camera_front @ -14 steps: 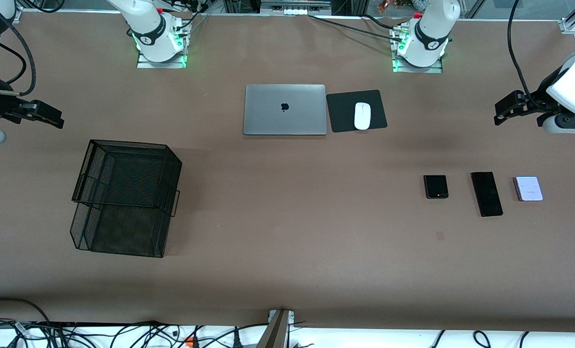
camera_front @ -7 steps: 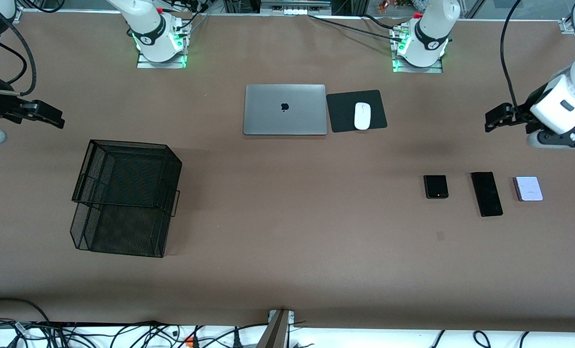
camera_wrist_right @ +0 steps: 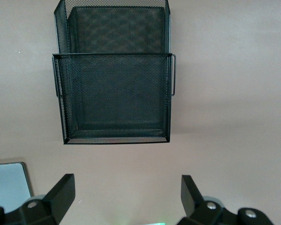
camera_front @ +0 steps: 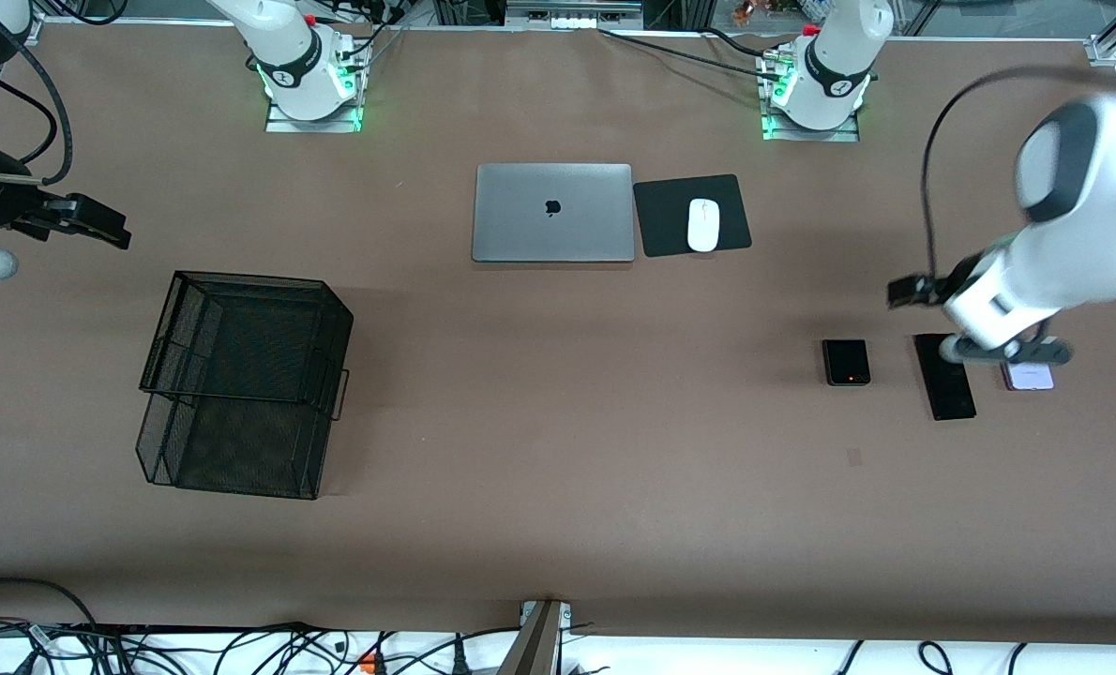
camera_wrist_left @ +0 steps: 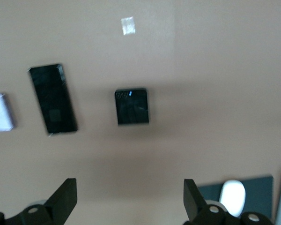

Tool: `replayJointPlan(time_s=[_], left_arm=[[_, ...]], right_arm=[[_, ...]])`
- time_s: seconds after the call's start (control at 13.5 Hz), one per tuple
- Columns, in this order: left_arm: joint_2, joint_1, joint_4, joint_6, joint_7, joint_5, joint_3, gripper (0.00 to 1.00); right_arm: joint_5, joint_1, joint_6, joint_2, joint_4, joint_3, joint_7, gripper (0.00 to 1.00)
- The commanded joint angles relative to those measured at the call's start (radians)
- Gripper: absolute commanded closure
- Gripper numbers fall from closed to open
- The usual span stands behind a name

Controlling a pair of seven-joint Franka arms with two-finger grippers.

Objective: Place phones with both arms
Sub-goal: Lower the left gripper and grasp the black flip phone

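Dark apple-shaped logo readable on the lid of one closed grey laptop (camera_front: 552, 213); no other writing legible. A small orange dot lit on the small squarish black phone (camera_front: 846, 362), near its edge toward the front camera.

Three phones in a row on the brown table (camera_front: 558, 487), toward the left arm's end: the small squarish black phone, then the long slim black phone (camera_front: 946, 386), then the pale lilac phone (camera_front: 1028, 376), each apart from the next; the lilac one partly covered in the front view by the left arm's wrist. Also one white mouse (camera_front: 703, 224) on one black mouse pad (camera_front: 659, 217) just beside the laptop, one two-tier black mesh tray (camera_front: 244, 382) toward the right arm's end, one small pale tape mark (camera_front: 853, 457) nearer the front camera than the phones.

Two arms. Left tool (camera_wrist_left: 128, 199) up over the table beside the phone row, fingers spread wide, holding nothing. Right tool (camera_wrist_right: 125, 194) waiting at the right arm's end of the table, above the bare surface beside the tray, fingers likewise spread wide, nothing between them.
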Motion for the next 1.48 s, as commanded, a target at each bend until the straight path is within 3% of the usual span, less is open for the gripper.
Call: replayJointPlan(time_s=[0.0,0.22,0.37,0.89,1.41], left_arm=[[-0.008,-0.011,-0.186,0.259,0.015,-0.007,0.004,0.0],[0.042,0.003,-0.331,0.519,-0.018,-0.007,0.007,0.0],[0.091,0.003,-0.362,0.61,-0.057,-0.005,0.007,0.0],[0.22,0.006,-0.367,0.73,-0.057,-0.004,0.007,0.0],[0.239,0.007,-0.367,0.776,-0.055,0.045,0.03,0.0]], right_arm=[[0.018,0.003,-0.014,-0.005,0.005,-0.003,0.01,0.0],[0.018,0.003,-0.016,-0.005,0.005,-0.003,0.005,0.0],[0.018,0.003,-0.023,-0.005,0.005,-0.006,-0.001,0.0],[0.018,0.003,-0.023,0.0,0.002,-0.001,-0.001,0.0],[0.02,0.005,-0.019,0.001,0.002,-0.001,0.002,0.0]])
